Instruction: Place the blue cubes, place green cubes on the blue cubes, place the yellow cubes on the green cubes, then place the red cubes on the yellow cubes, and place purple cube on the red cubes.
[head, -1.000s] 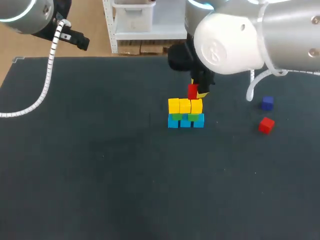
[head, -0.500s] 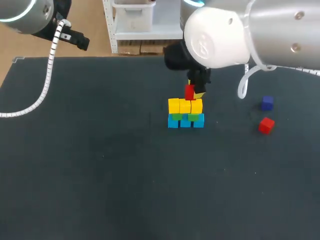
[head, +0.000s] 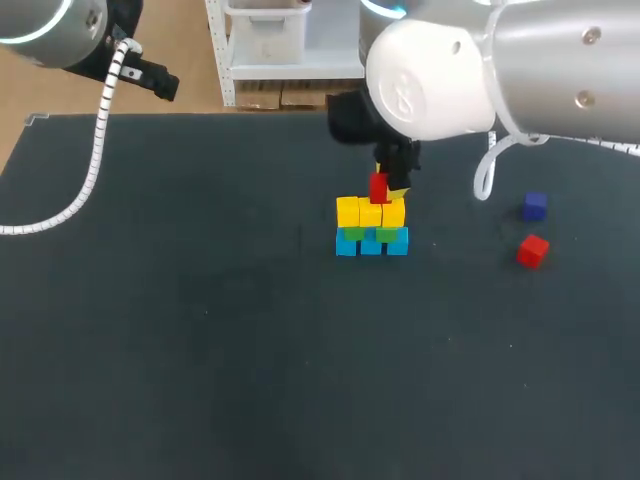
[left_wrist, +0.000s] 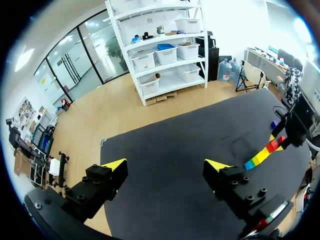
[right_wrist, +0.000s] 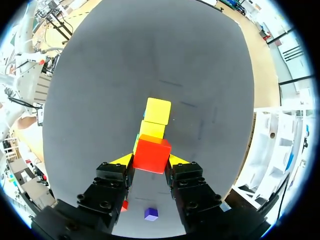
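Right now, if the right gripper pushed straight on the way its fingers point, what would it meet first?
The right gripper, shut on a small red cube, would press that cube onto the row of yellow cubes directly below. How big the gap between them is, I cannot tell.

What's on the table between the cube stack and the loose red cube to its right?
Nothing: the head view shows bare table between the stack and the red cube. The purple cube sits farther back.

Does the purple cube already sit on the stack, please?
No, the purple cube lies on the table apart from the stack, beside a loose red cube.
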